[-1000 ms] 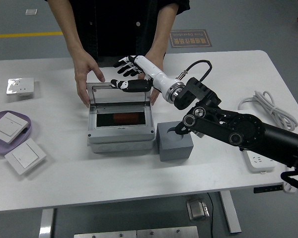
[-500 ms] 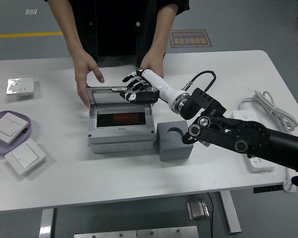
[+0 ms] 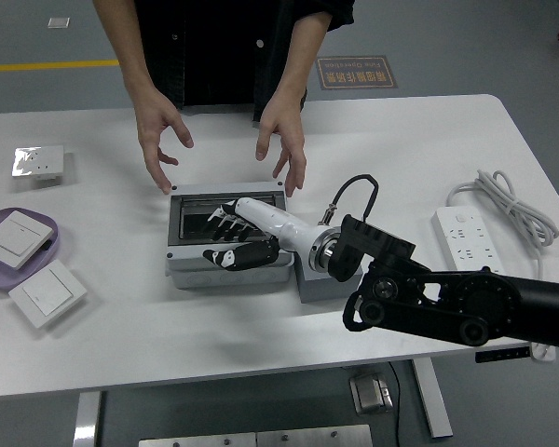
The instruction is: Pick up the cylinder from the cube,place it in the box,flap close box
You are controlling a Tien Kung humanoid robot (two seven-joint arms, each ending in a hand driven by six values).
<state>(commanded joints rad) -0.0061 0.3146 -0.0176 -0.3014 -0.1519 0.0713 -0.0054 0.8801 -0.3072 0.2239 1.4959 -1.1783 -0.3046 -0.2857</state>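
The grey box (image 3: pixel 188 271) stands at the table's middle with its transparent lid (image 3: pixel 194 217) lying down flat over it. My right hand (image 3: pixel 225 237) lies on top of the lid, fingers spread, holding nothing. The cylinder is not visible. The grey cube (image 3: pixel 304 285) stands right of the box, mostly hidden behind my right forearm. A person at the far side holds both hands (image 3: pixel 281 140) open in the air just above the box's back edge, touching nothing. My left arm is out of view.
A purple plate (image 3: pixel 47 253) with a white switch on it and a second loose switch (image 3: pixel 47 293) lie at the left. A small switch plate (image 3: pixel 37 160) lies far left. A white power strip (image 3: pixel 469 237) with its coiled cable (image 3: pixel 510 202) lies at the right.
My right hand has moved back toward me and down from the raised lid's top edge, and the lid has gone down flat onto the box. The person's hands have let go of the box and lifted.
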